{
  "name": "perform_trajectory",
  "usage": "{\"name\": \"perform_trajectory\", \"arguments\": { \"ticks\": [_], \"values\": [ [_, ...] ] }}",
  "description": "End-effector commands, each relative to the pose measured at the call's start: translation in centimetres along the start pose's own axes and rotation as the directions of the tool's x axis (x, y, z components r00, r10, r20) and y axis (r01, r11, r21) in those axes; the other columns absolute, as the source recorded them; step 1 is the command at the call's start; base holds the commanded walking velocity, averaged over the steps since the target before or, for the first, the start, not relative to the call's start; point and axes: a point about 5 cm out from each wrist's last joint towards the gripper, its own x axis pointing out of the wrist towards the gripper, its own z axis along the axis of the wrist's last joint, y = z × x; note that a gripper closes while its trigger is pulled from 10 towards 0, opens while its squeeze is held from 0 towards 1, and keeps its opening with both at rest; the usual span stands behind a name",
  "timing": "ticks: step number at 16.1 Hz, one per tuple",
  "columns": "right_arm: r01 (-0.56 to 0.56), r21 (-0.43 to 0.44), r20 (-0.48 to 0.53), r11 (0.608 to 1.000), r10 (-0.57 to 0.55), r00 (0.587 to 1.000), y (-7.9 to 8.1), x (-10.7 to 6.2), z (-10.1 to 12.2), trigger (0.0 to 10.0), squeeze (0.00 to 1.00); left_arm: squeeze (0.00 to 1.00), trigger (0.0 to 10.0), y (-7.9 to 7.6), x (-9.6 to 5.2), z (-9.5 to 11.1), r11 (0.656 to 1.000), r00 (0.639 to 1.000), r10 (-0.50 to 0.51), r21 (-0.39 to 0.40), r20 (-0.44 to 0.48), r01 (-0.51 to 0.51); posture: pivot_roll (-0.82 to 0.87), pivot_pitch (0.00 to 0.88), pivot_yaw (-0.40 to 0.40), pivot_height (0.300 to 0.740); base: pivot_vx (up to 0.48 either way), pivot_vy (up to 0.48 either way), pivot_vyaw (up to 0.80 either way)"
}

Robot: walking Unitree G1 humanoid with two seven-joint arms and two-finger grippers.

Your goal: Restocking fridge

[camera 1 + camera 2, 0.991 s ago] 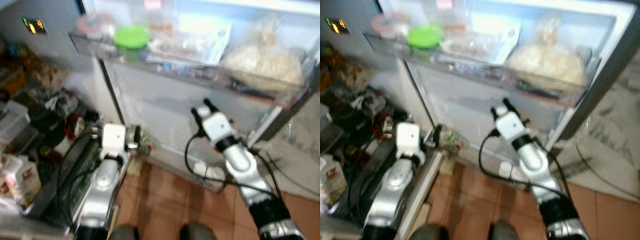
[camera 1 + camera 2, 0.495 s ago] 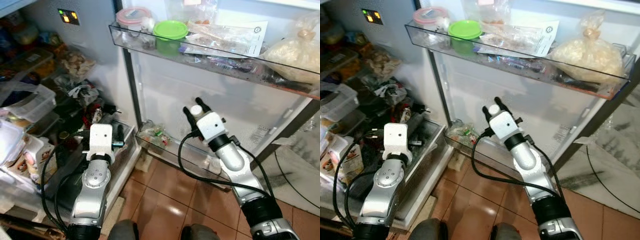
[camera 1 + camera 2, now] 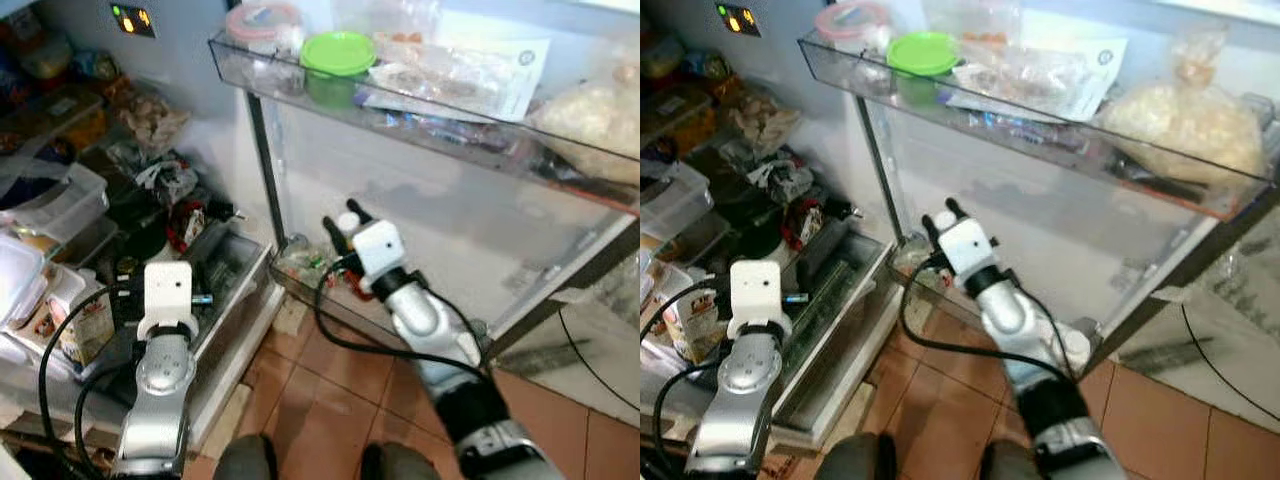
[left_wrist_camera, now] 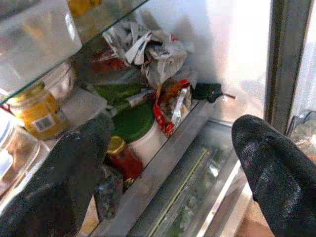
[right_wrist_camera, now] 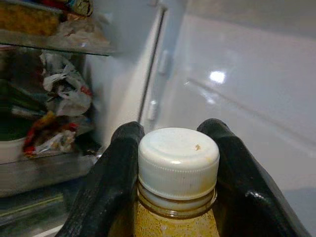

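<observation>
The open fridge (image 3: pixel 60 190) has crowded shelves, and its door (image 3: pixel 450 230) stands wide before the robot. The upper door shelf (image 3: pixel 400 110) is a clear tray holding a bag of something pale (image 3: pixel 590 120), flat packets with a printed sheet (image 3: pixel 470 75), a green-lidded tub (image 3: pixel 338 62) and a pink-lidded tub (image 3: pixel 262 22). The lower door shelf (image 3: pixel 330 290) holds small packets. At the fridge's foot a clear drawer (image 3: pixel 215 290) has greenish contents, too blurred to name. On the shelf above it sit a green-lidded white tub (image 4: pixel 140 131), a yellow jar (image 4: pixel 37 111), a red jar (image 4: pixel 123 155) and crumpled wrappers (image 4: pixel 148 47).

The right gripper (image 5: pixel 177 148) is clamped on a bottle (image 5: pixel 177 168) with a white cap and yellowish contents, held upright near the lower door shelf. The left gripper (image 4: pixel 168 163) hangs before the drawer with its fingers (image 4: pixel 276 168) spread wide, holding nothing.
</observation>
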Motion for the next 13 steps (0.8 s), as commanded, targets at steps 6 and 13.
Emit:
{"name": "perform_trajectory", "arguments": {
  "ticks": [6, 13],
  "values": [
    [0.028, 0.049, 0.026, 0.998, -0.029, 0.999, -0.6, 1.3, 0.5, 10.0, 0.0, 0.0, 10.0, 0.4, 0.0, 0.3, 0.999, 0.999, 0.042, 0.005, -0.001, -0.042, 0.11, 0.104, 0.004, 0.74, 0.0, 0.0, 0.0],
    [0.094, 0.176, -0.068, 0.98, -0.083, 0.994, 0.5, 1.4, -1.2, 10.0, 0.0, 0.0, 10.0, 0.2, -2.4, 0.4, 1.0, 1.0, -0.011, 0.001, 0.008, 0.011, 0.16, 0.182, 0.0, 0.74, 0.0, 0.0, 0.0]
  ]
}}
